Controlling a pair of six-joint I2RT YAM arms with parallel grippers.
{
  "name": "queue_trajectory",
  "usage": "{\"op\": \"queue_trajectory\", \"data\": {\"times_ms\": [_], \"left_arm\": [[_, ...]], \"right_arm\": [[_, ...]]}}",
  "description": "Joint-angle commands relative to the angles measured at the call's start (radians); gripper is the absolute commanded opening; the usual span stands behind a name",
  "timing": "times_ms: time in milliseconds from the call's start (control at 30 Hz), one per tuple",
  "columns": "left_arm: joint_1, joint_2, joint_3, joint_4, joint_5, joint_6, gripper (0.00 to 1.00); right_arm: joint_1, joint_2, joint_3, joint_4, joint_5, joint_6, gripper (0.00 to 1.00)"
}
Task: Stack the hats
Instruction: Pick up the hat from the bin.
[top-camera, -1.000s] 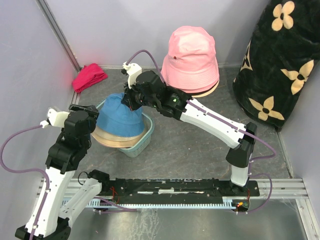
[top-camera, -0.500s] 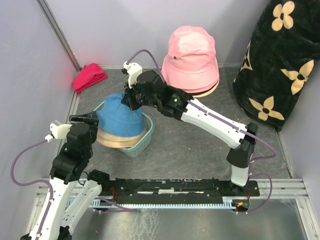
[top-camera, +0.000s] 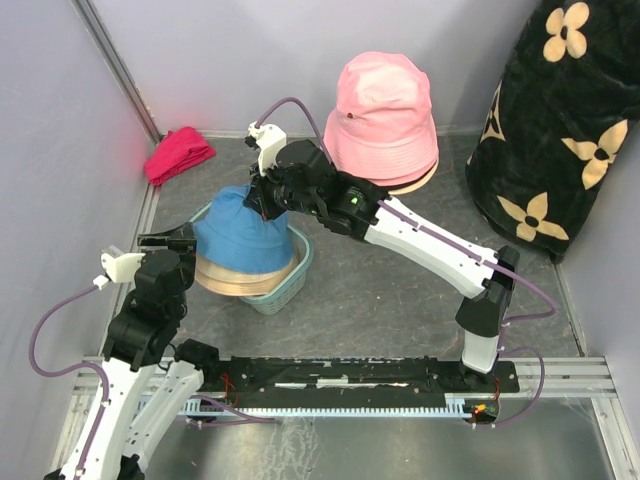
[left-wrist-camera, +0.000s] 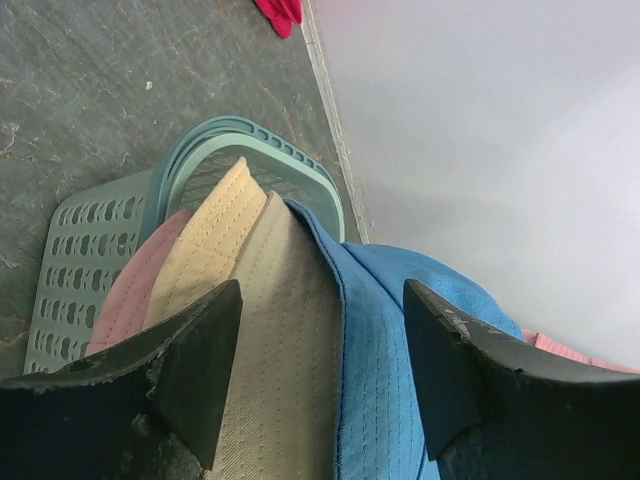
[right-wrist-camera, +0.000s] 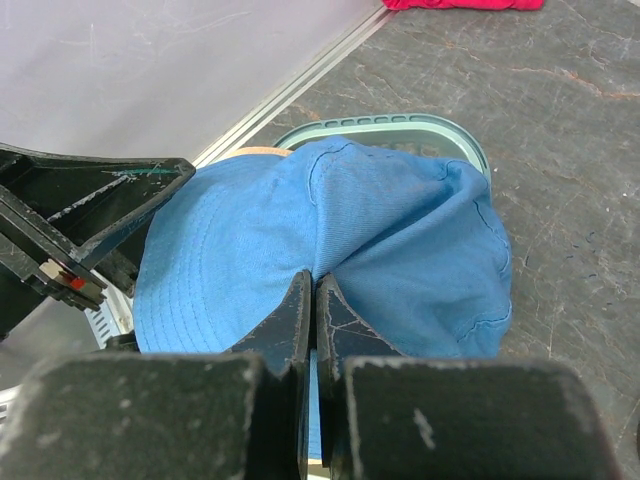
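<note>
Blue on top: pinching the blue hat (top-camera: 240, 228) by a fold of its crown with the right gripper (right-wrist-camera: 315, 292), jaws clenched on the cloth. Keeping it seated over the beige hat (top-camera: 232, 282), with a pink brim (left-wrist-camera: 125, 300) showing beneath that, all nested in the green basket (top-camera: 288, 290) toward the left edge of the table (top-camera: 400, 290). Leaving the other pink hat (top-camera: 383, 110) standing alone at the far edge, well apart from the pile.

Keeping the left gripper (left-wrist-camera: 322, 295) nearly in place over the last second, jaws spread wide and grasping nothing. Now only framing the brims from beside the basket. Hardly shifting the right arm meanwhile; perhaps nudging the basket a touch to the right.

Reading that as a two-handed step coming up: about to take a second hold with the left gripper, probably settling the blue hat onto the pile or getting ready to lift it with both grippers. Counting three layers as stacked here, judging by the brims, and still lacking the far pink hat. Ignoring the red cloth (top-camera: 178, 153) in the far left corner.
</note>
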Motion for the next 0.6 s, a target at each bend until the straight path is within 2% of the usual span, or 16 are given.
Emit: {"op": "queue_trajectory", "data": {"times_ms": [0,567], "left_arm": [[0.003,-0.006,-0.007,0.031,-0.044,-0.043,0.73],[0.003,0.002,-0.009,0.029,-0.053,-0.043,0.73]], "right_arm": [[0.000,-0.087,0.025,0.103,0.009,-0.011,0.02],[-0.001,-0.102,0.041,0.121,0.012,-0.020,0.02]]}}
